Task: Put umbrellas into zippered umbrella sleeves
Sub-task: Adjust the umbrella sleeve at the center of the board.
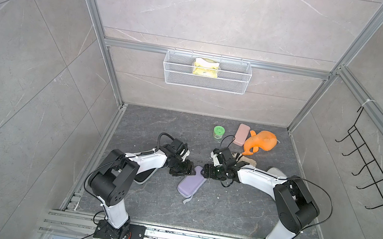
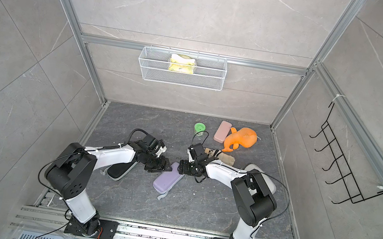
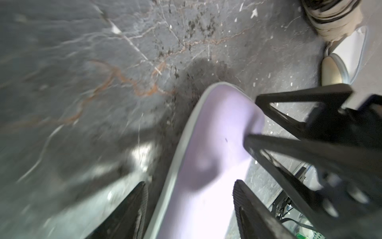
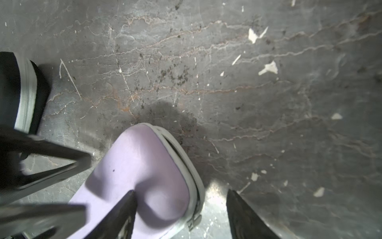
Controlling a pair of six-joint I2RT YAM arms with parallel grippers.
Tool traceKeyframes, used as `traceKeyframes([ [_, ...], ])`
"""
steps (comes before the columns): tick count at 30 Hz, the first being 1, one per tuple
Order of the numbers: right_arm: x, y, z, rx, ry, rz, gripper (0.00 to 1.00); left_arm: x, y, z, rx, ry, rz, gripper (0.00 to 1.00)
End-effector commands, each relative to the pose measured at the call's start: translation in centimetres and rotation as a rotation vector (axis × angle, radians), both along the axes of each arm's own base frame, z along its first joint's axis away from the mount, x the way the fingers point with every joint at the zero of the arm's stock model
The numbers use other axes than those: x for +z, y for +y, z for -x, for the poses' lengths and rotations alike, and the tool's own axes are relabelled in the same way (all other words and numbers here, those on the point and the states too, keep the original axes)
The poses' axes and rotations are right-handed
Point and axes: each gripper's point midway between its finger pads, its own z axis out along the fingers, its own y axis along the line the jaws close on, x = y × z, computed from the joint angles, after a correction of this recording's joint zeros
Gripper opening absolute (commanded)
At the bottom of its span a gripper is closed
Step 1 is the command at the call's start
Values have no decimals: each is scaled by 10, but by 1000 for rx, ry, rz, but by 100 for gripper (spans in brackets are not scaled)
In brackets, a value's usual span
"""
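As left gripper (image 3: 189,183) and right gripper (image 4: 180,192) gape open over the lilac sleeve (image 1: 190,183), the green tub (image 1: 219,131) label is illegible; left arm (image 2: 114,156) half-hides black sleeve (image 2: 118,172).

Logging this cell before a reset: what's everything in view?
lilac case: 1, lilac, floor centre, between grippers
black case: 1, black, partly under left arm
cream case: 1, cream, partly under right arm
umbrella: 1, beige, black-and-white markings, beyond right arm
pink case: 1, pink, floor's far side
plush toy: 1, orange, beside pink case
tub: 1, green, left of pink case
wire basket: 1, white, back wall
packet: 1, yellow, in wire basket
hook rack: 1, black, right wall
left gripper: 1, black, open astride lilac case
right gripper: 1, black, open over lilac case
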Motion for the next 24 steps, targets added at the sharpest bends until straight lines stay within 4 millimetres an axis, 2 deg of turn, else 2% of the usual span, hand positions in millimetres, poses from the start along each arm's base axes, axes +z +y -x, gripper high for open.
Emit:
traceKeyframes([
  [1,-32,-20,19,-46,100,79,69,36,25,5,92,-66,-27,75],
  [5,-34,-24,22,-85,112,78,68,38,50,27,232,-55,-8,81],
  [6,-34,-25,22,-91,114,81,67,34,53,33,266,-40,13,83],
  [7,-33,-26,23,-97,115,81,67,31,53,39,302,-24,50,92],
  [8,-33,-26,24,-101,120,76,67,26,54,45,324,-13,73,96],
  [11,-33,-26,25,-115,122,65,67,19,60,57,375,-2,78,99],
  [14,-36,-28,25,-138,125,63,66,11,60,63,421,-1,106,98],
  [18,-39,-26,26,-154,145,50,66,3,38,62,444,-13,192,92],
  [24,-40,-19,34,-230,190,-55,62,-18,13,54,469,28,247,74],
])
